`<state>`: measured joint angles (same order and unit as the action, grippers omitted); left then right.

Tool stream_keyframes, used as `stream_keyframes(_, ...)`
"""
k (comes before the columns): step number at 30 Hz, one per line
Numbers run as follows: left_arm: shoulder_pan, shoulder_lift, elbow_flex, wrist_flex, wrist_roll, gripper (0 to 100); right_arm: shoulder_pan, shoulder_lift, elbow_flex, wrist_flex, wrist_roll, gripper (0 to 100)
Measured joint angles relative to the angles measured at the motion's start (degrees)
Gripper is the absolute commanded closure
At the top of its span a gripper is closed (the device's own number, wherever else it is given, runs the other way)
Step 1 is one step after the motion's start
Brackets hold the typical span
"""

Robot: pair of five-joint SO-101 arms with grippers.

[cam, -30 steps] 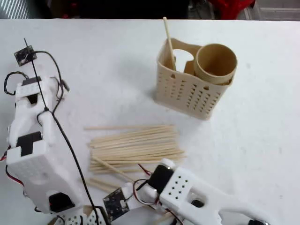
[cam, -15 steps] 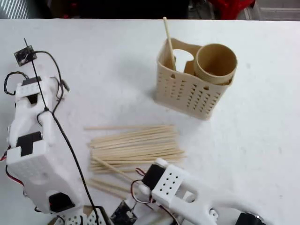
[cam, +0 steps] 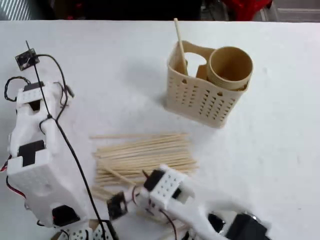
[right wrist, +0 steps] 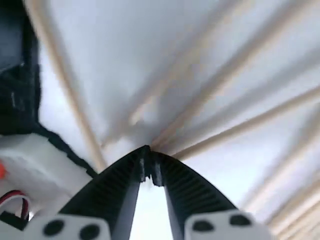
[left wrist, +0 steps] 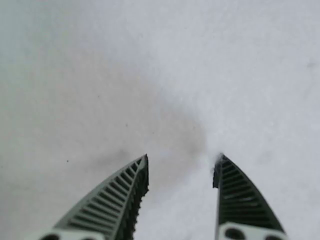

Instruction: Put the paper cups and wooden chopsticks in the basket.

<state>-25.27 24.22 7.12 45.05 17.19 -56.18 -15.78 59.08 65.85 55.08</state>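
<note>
My left arm (cam: 35, 155), blocky white plastic trailing black cable, lies along the left side of the bench (cam: 100, 60), a matt white surface with a faint grain. Its jaws are spread wide above bare bench, and their dark, saw-ribbed fingers (left wrist: 125, 195) taper to points with nothing between them. My right arm (cam: 170, 192), white as well with a perforated housing, is at the near edge. Its jaws are pressed together at the tips, right among the ends of the wooden chopsticks (cam: 145, 155); whether a stick is caught between them I cannot tell. Those chopsticks are thin, pale, round sticks in one loose sheaf lying roughly left to right on the bench, too overlapped for an exact count, with one stray stick (cam: 117, 175) lying slantwise over the sheaf's near side. One more chopstick (cam: 178, 40) stands upright in the basket (cam: 200, 102), a single cream plastic tub with rounded corners, rows of small slots and a handle cutout, well behind the sheaf. In its right half sits a tan paper cup (cam: 230, 67), cylindrical, mouth up; I count one rim. Since a second ago my right arm has swung left and farther over the sheaf's near edge; the left arm, basket, cup and standing stick have kept their places.
</note>
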Motion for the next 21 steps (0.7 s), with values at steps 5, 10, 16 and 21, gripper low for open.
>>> stream_keyframes(5,0.0,0.0,0.0,0.0,0.0,78,8.9,5.0,-8.5,-1.4,-0.9,97.4)
stream_keyframes(10,0.0,0.0,0.0,0.0,0.0,78,14.9,9.1,-17.4,-3.3,-1.0,97.3)
stream_keyframes(16,0.0,0.0,0.0,0.0,0.0,78,16.7,9.5,-24.4,-0.1,-1.1,97.1)
stream_keyframes(21,0.0,0.0,0.0,0.0,0.0,78,14.2,4.0,-24.6,5.1,-4.4,97.3)
